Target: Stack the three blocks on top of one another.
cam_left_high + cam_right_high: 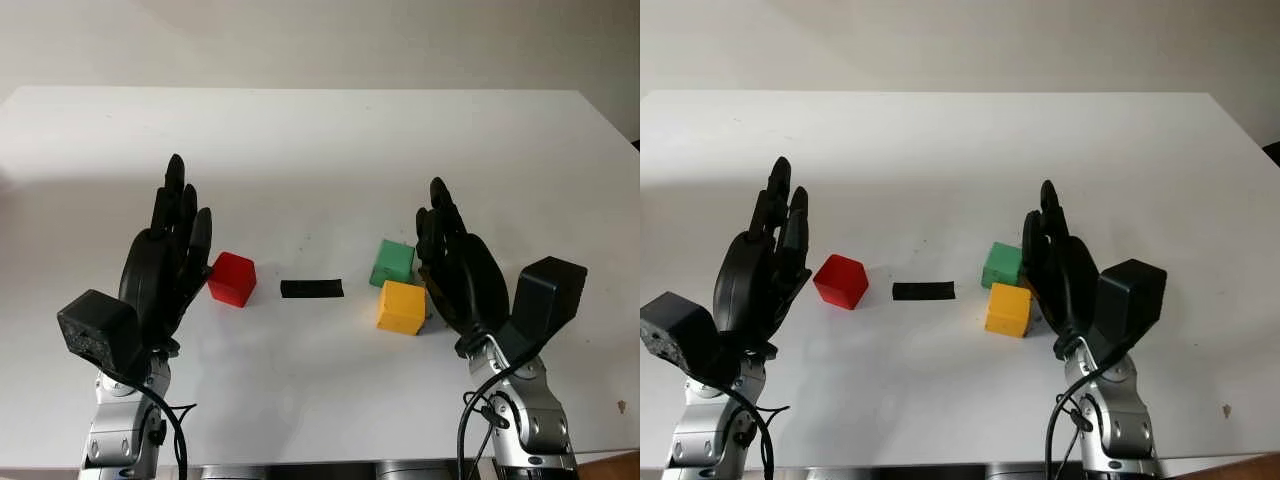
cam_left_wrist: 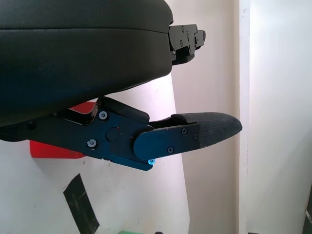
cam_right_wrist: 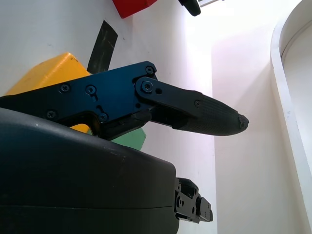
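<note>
Three blocks sit separately on the white worktop (image 1: 320,140), none stacked on another. The red block (image 1: 232,278) stands left of centre. A short strip of black tape (image 1: 312,288) lies flat on the worktop between it and the other two blocks. The green block (image 1: 393,262) stands right of centre, and the yellow block (image 1: 402,307) sits just in front of it, nearer the robot, the two close together or touching at a corner.

The left robot hand (image 1: 168,255) is raised just to the left of the red block, open and holding nothing; its fingertips point away from the robot. In the left wrist view the red block (image 2: 56,146) shows behind the hand's lower finger (image 2: 195,134).

The right robot hand (image 1: 455,265) is raised just to the right of the green and yellow blocks, open and holding nothing. In the right wrist view the yellow block (image 3: 46,75) shows behind the hand's finger (image 3: 204,114).
</note>
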Robot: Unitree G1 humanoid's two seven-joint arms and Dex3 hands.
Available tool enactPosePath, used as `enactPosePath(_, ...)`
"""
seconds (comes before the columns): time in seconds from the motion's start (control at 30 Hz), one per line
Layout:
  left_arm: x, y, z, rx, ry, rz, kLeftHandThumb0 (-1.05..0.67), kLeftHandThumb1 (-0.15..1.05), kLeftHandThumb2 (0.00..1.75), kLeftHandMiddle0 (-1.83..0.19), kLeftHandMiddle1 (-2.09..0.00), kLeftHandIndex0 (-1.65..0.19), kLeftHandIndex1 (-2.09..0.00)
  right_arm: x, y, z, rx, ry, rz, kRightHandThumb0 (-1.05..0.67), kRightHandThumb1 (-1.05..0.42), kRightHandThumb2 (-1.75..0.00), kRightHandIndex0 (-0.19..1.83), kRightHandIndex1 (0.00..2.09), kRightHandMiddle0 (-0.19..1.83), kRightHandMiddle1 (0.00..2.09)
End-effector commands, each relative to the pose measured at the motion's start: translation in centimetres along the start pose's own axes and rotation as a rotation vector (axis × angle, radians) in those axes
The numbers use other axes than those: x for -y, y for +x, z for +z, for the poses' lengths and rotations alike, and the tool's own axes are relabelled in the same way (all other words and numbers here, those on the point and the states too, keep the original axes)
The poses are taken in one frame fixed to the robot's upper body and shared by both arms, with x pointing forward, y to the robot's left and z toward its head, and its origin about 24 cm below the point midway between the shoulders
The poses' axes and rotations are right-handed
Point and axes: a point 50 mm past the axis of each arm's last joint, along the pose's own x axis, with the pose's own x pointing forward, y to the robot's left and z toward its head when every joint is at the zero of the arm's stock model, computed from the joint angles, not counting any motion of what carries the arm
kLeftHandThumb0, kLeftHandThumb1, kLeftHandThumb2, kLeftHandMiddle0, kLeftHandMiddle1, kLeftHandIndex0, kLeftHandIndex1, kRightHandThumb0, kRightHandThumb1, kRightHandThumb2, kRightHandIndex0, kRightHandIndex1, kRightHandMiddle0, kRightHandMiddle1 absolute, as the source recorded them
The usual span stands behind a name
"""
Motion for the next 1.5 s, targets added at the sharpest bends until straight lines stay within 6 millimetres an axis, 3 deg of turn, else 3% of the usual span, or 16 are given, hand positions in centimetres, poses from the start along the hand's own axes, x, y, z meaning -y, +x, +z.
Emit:
enactPosePath(0.0,0.2,-0.1,0.4,0.018,0.003,-0.003,-0.71,1.05,0.53,0.11,-0.06,0.12,-0.06,0.1,-0.3,0.6,0.015,-0.012,0.004,-0.74,-1.05,-0.69,-0.19,0.0,-0.19,0.0)
enactPosePath(0.33,0.2,0.5,-0.1,0.005,0.003,-0.02,-0.71,1.05,0.52,0.11,-0.05,0.12,-0.06,-0.1,0.9,0.8,0.009,-0.009,0.017,-0.74,-1.05,-0.69,-0.19,0.0,-0.19,0.0)
enactPosePath(0.6,-2.0,1.2,2.3,0.084,0.053,0.016,-0.66,1.05,0.44,-0.01,-0.09,0.01,-0.09,-0.2,1.5,1.4,0.034,-0.018,0.032,-0.73,-1.05,-0.7,-0.19,0.0,-0.19,0.0)
enactPosePath(0.67,-3.4,1.9,3.8,0.131,0.154,0.009,-0.68,1.05,0.36,-0.2,-0.09,-0.15,-0.12,-0.2,1.4,1.5,0.039,-0.017,0.03,-0.74,-1.05,-0.7,-0.19,0.0,-0.19,0.0)
enactPosePath(0.77,-5.6,3.2,7.3,0.186,0.536,-0.084,-0.75,1.05,0.36,-0.38,-0.07,-0.34,-0.12,-0.1,1.4,1.6,0.052,-0.005,0.025,-0.73,-1.05,-0.7,-0.19,0.0,-0.19,0.0)
enactPosePath(0.9,-7.5,4.2,10.0,0.15,0.785,-0.187,-0.81,1.05,0.25,-0.34,-0.04,-0.4,-0.08,-0.2,1.4,1.7,0.067,0.006,0.026,-0.74,-1.05,-0.71,-0.19,0.0,-0.19,0.0)
enactPosePath(1.0,-7.5,4.9,11.5,0.121,0.888,-0.317,-0.79,1.03,0.13,-0.23,-0.02,-0.36,-0.05,-0.2,1.4,1.7,0.071,0.014,0.021,-0.74,-1.05,-0.7,-0.19,0.0,-0.19,0.0)
enactPosePath(1.17,-6.6,5.5,11.3,0.02,1.092,-0.473,-0.78,1.0,0.05,0.0,-0.01,-0.24,-0.03,-0.3,1.3,1.7,0.07,0.014,0.017,-0.75,-1.05,-0.7,-0.19,0.0,-0.19,0.0)
enactPosePath(1.47,-5.1,6.3,8.7,-0.013,1.303,-0.583,-0.74,0.97,0.05,0.03,-0.05,-0.23,-0.05,0.3,1.2,1.8,0.077,0.026,-0.008,-0.73,-1.05,-0.68,-0.19,0.0,-0.19,0.0)
